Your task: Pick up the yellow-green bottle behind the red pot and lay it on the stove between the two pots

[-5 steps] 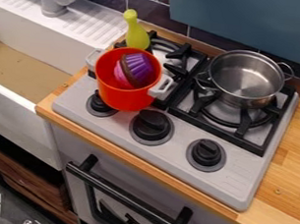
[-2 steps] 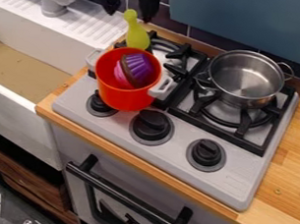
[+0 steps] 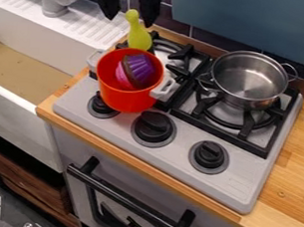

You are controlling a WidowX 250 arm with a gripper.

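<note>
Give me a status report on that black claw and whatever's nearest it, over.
Gripper open, nothing held, at the top of the yellow-green pin. Red pot, toy cupcake inside, close in front of pin. Steel pot off to one side.

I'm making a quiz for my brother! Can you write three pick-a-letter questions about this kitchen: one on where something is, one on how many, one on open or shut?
1. Where is the purple and pink ribbed toy cupcake?
A. In the silver metal pot
B. In the round red pot
C. In the white sink

2. How many round black knobs are on the gray stove?
A. Two
B. Five
C. Three

3. How is the black robot hand?
A. Open
B. Pinched shut
C. Shut on the cupcake

1 B: it sits inside the red rim.
2 C: three sit along the front.
3 A: its two fingers are spread apart.
</note>
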